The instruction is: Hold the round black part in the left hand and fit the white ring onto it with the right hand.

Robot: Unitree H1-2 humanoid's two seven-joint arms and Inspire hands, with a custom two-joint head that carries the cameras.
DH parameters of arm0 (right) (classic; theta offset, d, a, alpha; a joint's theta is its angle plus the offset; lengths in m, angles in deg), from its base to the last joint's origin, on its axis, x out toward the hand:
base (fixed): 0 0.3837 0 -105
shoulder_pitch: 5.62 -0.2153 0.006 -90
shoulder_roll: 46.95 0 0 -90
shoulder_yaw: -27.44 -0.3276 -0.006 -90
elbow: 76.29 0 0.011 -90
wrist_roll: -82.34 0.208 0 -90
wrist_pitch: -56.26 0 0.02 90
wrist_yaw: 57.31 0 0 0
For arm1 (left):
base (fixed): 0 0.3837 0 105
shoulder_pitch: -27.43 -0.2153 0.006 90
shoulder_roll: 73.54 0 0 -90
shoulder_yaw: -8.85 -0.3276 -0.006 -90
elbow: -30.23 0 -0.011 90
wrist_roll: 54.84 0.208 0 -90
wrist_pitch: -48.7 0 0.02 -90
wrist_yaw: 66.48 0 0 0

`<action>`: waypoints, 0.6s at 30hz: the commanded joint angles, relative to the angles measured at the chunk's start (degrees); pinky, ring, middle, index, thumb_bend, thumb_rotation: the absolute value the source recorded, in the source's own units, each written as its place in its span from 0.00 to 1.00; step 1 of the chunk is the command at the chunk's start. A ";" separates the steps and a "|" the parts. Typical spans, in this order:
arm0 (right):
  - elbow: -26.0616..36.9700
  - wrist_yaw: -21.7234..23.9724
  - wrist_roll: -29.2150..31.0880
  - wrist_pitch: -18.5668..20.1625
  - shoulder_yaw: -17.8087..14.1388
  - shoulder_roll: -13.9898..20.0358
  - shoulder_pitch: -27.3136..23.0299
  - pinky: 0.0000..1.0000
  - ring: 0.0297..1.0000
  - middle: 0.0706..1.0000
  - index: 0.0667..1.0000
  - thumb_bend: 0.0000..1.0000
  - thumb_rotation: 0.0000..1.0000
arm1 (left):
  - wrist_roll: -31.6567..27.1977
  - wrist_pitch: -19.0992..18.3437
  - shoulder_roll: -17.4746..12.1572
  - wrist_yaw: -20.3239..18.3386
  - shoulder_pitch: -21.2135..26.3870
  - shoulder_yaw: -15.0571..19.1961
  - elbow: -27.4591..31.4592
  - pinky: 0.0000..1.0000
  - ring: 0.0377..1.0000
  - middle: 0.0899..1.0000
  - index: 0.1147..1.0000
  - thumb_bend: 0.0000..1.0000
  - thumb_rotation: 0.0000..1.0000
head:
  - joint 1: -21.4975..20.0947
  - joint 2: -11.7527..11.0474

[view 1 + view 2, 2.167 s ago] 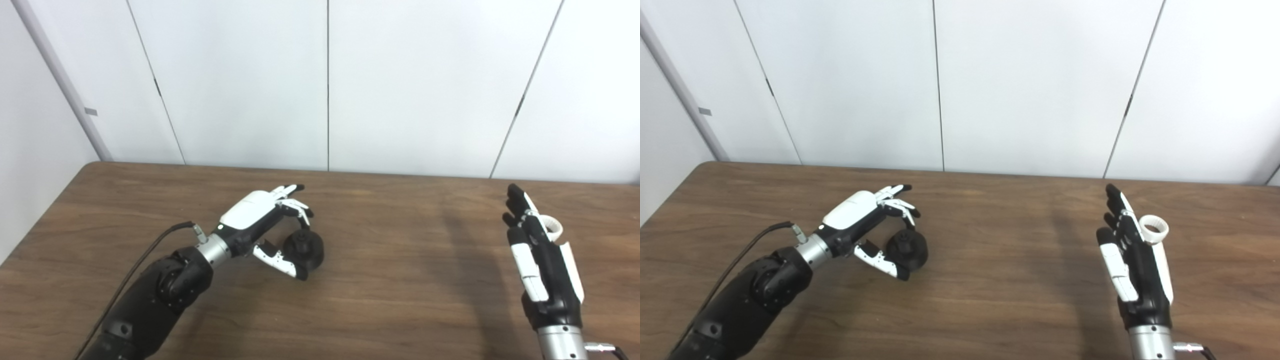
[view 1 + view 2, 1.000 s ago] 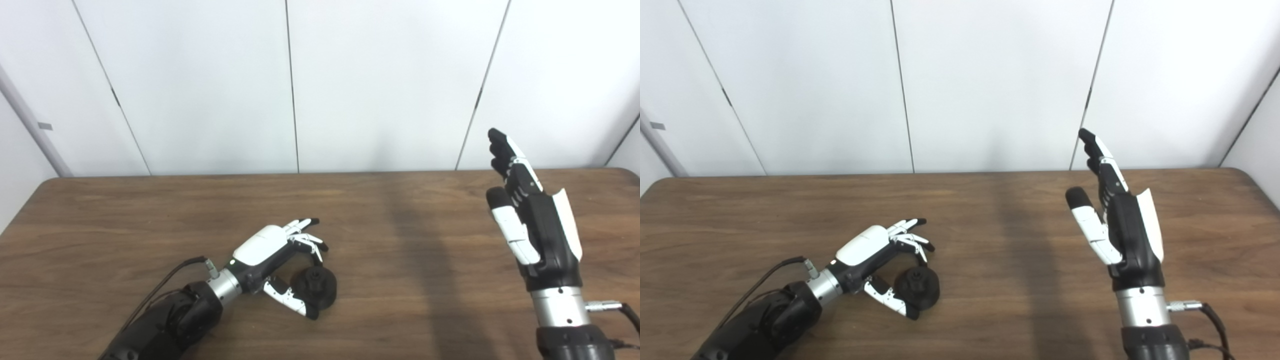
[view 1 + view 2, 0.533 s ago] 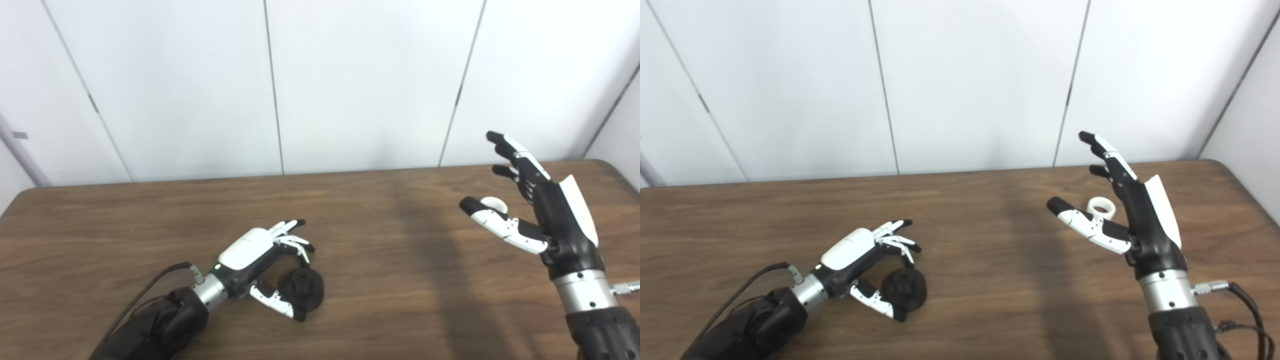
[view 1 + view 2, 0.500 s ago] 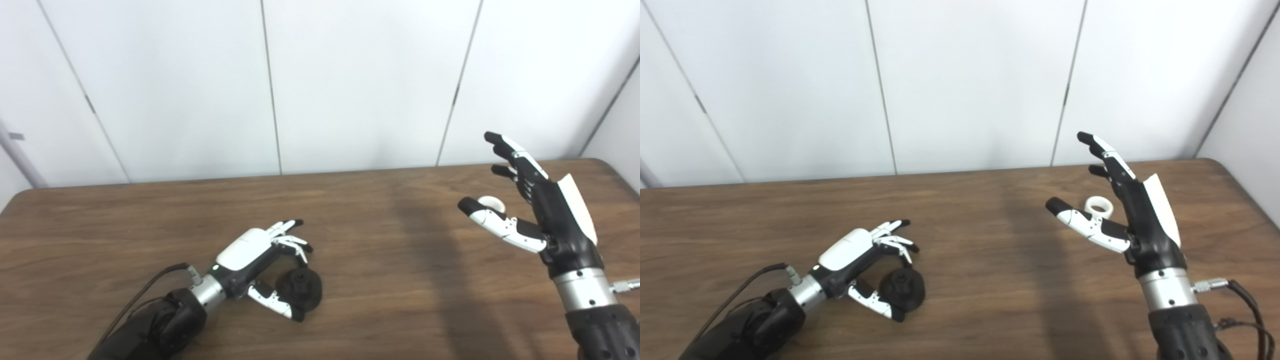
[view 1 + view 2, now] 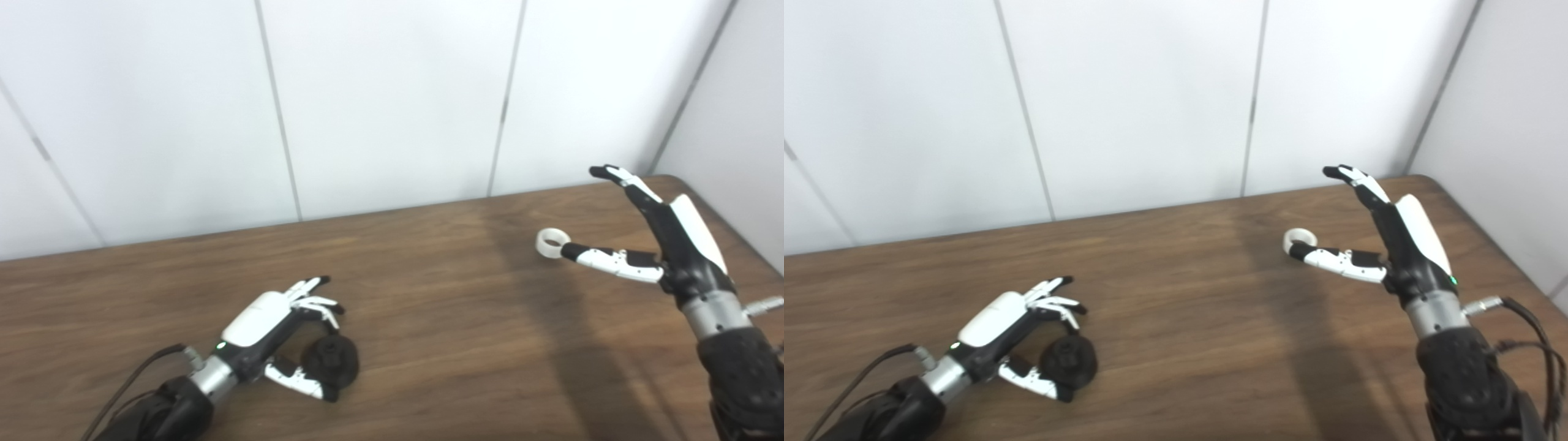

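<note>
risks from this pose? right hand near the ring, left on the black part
1. The right hand is open and raised, thumb tip level with the white ring, which lies on the table. A low sweep may knock it away.
2. The left hand holds the round black part between thumb and fingers; it may slip when lifted.

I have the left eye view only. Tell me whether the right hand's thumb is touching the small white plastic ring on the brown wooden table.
Observer: In the right eye view the right hand's thumb tip overlaps the small white plastic ring's near rim. The hand is open; I cannot confirm contact.
Operator: Report that wrist's cabling.
Observer: The right eye view shows a black cable looping from the wrist connector beside the forearm; your view cuts it off.
</note>
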 commanded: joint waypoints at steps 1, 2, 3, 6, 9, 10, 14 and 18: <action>-1.08 -1.54 -1.03 -3.35 -0.95 1.98 -1.66 0.97 0.99 0.92 0.82 0.70 0.39 | 0.40 -0.77 -2.35 0.26 1.17 0.13 0.18 1.00 1.00 0.78 0.41 0.52 0.06 | 0.04 0.05; -2.08 -1.76 -1.20 -3.56 -1.07 2.29 -1.82 0.98 1.00 0.92 0.82 0.71 0.39 | 0.30 -0.77 -2.42 0.09 1.09 0.22 0.28 1.00 1.00 0.78 0.41 0.52 0.06 | -0.22 0.07; -2.97 -1.96 -1.85 -3.70 -1.10 2.73 -1.93 0.99 1.00 0.92 0.81 0.72 0.39 | 0.18 -0.77 -2.50 -0.04 1.04 0.25 0.34 1.00 1.00 0.78 0.41 0.52 0.06 | -0.51 -0.01; -5.12 -1.93 -4.03 -4.00 -0.87 4.37 -2.20 0.97 1.00 0.93 0.80 0.75 0.41 | -0.15 -0.77 -2.54 -0.54 0.95 0.40 0.32 1.00 1.00 0.78 0.41 0.52 0.06 | -1.19 -0.22; -7.31 -1.99 -5.47 -4.82 -0.31 5.64 -2.99 0.95 1.00 0.93 0.75 0.76 0.35 | -0.65 -0.77 -2.50 -1.05 0.83 0.60 0.38 1.00 1.00 0.78 0.41 0.52 0.06 | -1.87 -0.50; -7.90 -2.07 -5.98 -5.10 -0.04 5.94 -3.26 0.94 1.00 0.92 0.74 0.77 0.34 | -0.90 -0.77 -2.52 -1.06 0.82 0.55 0.37 1.00 1.00 0.78 0.41 0.52 0.06 | -2.00 -0.54; -11.17 -2.29 -8.78 -6.52 1.51 7.84 -4.75 0.92 1.00 0.91 0.70 0.80 0.31 | -1.25 -0.77 -2.64 -0.41 0.96 -0.02 -0.30 1.00 1.00 0.78 0.41 0.52 0.06 | -3.39 -1.12; -14.38 -1.36 -10.39 -7.95 3.46 10.02 -6.52 0.97 1.00 0.91 0.69 0.82 0.31 | -0.67 -0.77 -2.99 0.00 0.89 -0.20 -0.28 1.00 1.00 0.78 0.41 0.52 0.06 | -4.39 -1.93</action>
